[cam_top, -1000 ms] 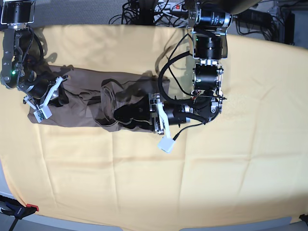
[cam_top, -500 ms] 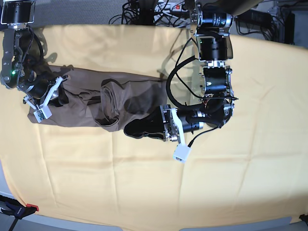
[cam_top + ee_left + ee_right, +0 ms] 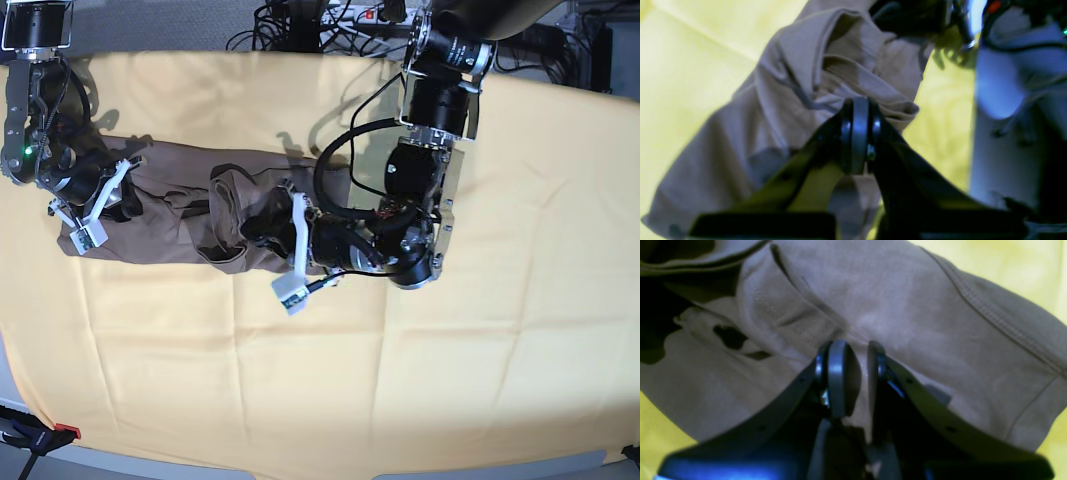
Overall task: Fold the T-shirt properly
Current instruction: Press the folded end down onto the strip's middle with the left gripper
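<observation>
Taupe cloth of the T-shirt [image 3: 180, 215] looks soft and limp; grasp its hems. Left hand [image 3: 857, 110] is pinched closed, seemingly empty, while the right hand [image 3: 853, 363] is part open over a fold.

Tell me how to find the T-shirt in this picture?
Look at the big yellow cloth covering the table. Near its top left lies the T-shirt, a crumpled band stretched between the two robot arms. It is the only grey-brown thing on the yellow.

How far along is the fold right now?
Done: T-shirt gathered into a rumpled band on the yellow cloth. In hand: right gripper is part open over one end; left gripper is shut near a fold, grip unclear. Left: flattening and neat final folds.
</observation>
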Controlling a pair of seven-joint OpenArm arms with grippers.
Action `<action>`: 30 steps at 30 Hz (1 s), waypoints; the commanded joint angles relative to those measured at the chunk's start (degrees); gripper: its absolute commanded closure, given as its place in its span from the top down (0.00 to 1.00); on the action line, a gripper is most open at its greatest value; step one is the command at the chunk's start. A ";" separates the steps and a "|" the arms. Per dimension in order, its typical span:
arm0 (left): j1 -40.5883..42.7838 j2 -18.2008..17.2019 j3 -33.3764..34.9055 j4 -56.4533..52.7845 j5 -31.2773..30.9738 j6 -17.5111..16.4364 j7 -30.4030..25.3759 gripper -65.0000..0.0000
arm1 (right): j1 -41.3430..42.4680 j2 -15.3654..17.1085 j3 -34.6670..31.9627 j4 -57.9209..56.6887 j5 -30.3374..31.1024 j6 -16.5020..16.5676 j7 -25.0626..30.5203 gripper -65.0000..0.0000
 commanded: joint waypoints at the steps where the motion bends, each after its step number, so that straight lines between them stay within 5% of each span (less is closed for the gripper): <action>1: -1.62 0.57 0.46 1.25 0.68 -0.30 -1.92 0.00 | 0.44 0.85 0.28 0.55 0.17 0.32 -0.87 0.23; 9: -1.55 0.68 3.50 1.25 9.81 2.29 -6.34 0.00 | 0.46 0.85 0.28 0.55 0.20 0.32 -0.85 0.23; 23: 4.24 3.21 3.67 1.16 7.93 0.26 -16.52 0.00 | 0.46 0.83 0.28 0.55 0.24 0.32 -0.83 0.23; 30: 5.20 5.10 3.67 1.16 5.25 -0.30 -16.41 0.00 | 1.42 0.85 0.74 0.70 4.90 0.32 -0.35 0.23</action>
